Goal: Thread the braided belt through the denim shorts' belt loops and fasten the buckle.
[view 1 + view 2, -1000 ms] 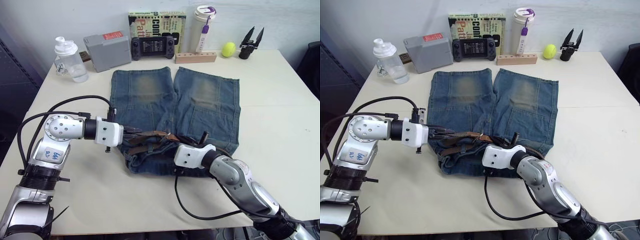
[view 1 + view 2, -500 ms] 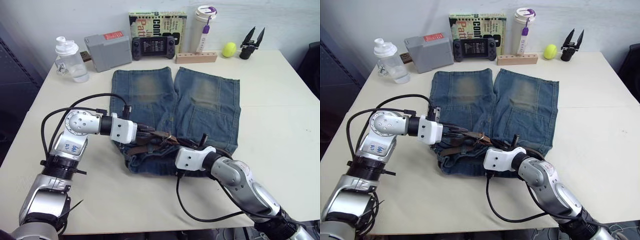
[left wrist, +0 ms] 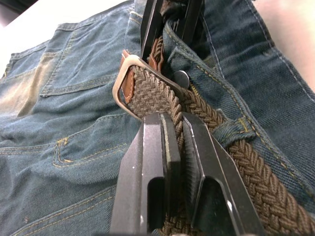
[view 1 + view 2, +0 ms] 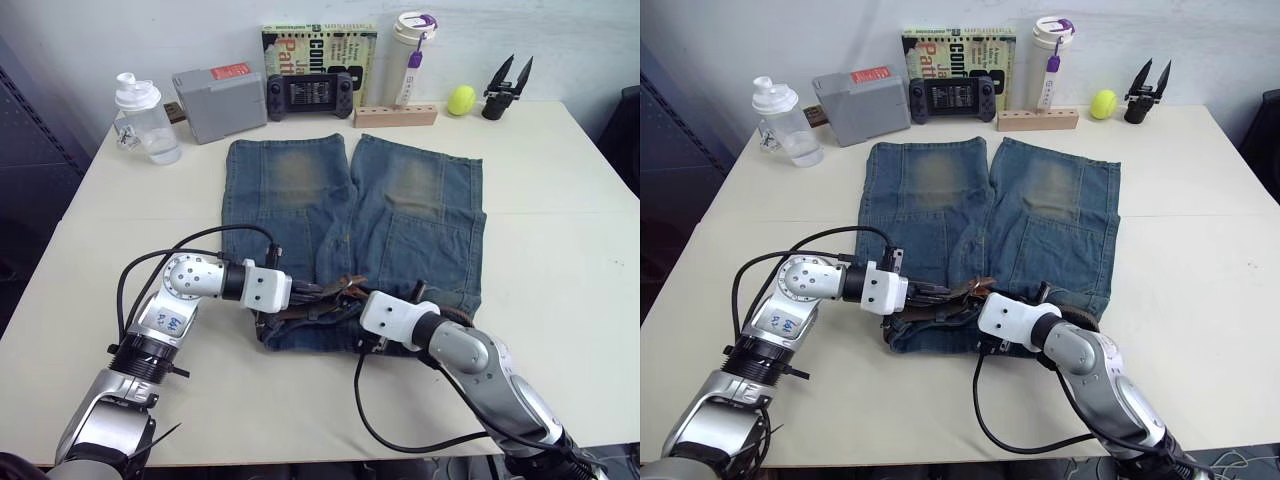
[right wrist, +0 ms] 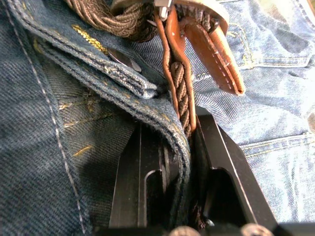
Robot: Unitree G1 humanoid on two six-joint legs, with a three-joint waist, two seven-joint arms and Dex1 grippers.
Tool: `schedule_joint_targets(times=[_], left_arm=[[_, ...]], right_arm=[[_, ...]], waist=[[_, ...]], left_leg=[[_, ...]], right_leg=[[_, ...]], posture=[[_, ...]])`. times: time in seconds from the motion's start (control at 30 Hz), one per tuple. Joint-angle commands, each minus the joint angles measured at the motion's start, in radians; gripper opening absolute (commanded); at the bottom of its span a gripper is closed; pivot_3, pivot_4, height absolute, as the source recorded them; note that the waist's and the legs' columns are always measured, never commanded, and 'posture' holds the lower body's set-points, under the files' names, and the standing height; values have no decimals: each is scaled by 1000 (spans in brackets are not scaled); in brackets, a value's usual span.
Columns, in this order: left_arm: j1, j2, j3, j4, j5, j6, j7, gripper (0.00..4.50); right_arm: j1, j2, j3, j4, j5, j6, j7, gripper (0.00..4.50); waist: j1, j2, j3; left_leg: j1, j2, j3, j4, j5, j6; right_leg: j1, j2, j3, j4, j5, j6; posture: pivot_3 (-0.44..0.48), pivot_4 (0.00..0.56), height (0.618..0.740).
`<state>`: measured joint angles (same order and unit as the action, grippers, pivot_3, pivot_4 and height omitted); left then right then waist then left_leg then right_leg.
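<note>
Both grippers pinch at the faded denim shorts' (image 4: pixel 400 215) waistband: left gripper (image 3: pixel 174 147) clamps the woven braided belt (image 3: pixel 256 172) behind its rectangular metal buckle (image 3: pixel 129 73), right gripper (image 5: pixel 179 157) nips belt and denim hem.

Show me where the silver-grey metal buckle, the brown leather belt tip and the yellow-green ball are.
silver-grey metal buckle (image 3: pixel 129 65): left wrist view, on the frame's curved upper bar.
brown leather belt tip (image 5: pixel 212 55): right wrist view, on the stitched flat face.
yellow-green ball (image 4: pixel 459 99): left eye view, on the ball's middle.
</note>
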<state>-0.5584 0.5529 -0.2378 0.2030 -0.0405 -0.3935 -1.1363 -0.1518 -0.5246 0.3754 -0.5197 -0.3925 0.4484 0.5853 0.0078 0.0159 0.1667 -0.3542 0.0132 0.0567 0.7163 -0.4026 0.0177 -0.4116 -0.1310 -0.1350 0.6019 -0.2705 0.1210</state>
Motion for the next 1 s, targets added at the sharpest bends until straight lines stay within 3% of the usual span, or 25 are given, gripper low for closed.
schedule_joint_targets(times=[0.03,0.2,0.43,0.5,0.53,0.67,0.77,1.0], left_arm=[[-22,-17,-33,-19,13,-1,-1,0],[-79,-60,-43,20,33,-13,25,0],[-108,-109,-66,36,52,-10,39,0],[-95,-111,-73,32,58,-6,42,0],[-92,-112,-75,32,61,-4,45,0],[-78,-136,-80,25,64,24,71,0],[-69,-146,-83,28,73,28,88,0],[-62,-163,-88,32,82,34,115,0]], right_arm=[[-26,-17,2,-57,-4,-65,23,53],[-10,-28,38,-66,14,-93,76,53],[22,7,-3,-80,46,23,99,53],[27,6,-20,-88,57,48,106,1075],[30,5,-26,-92,63,57,109,1291],[54,-10,-84,-164,145,156,169,3052],[63,-44,-210,-285,299,277,272,4266],[-41,-134,-513,-353,631,532,428,4266]], waist=[[3,0,0],[13,0,0],[13,0,0],[13,0,0],[16,0,0],[20,0,0],[19,0,0],[20,0,0]], left_leg=[[0,0,0,0,0,0],[0,0,0,0,0,0],[0,0,1,0,0,0],[0,0,1,0,0,0],[0,0,1,0,0,0],[0,-1,0,1,0,0],[0,-1,0,1,0,0],[0,-1,-2,2,0,1]], right_leg=[[0,0,0,0,0,0],[0,0,0,0,0,0],[0,1,0,0,0,0],[0,1,0,0,0,0],[0,1,0,0,0,0],[1,0,0,0,0,0],[1,0,0,0,0,0],[2,-1,0,0,0,0]], posture=[[0,150,726],[0,150,726],[0,150,726],[0,150,726],[0,150,726],[0,150,726],[0,150,726],[0,150,726]])
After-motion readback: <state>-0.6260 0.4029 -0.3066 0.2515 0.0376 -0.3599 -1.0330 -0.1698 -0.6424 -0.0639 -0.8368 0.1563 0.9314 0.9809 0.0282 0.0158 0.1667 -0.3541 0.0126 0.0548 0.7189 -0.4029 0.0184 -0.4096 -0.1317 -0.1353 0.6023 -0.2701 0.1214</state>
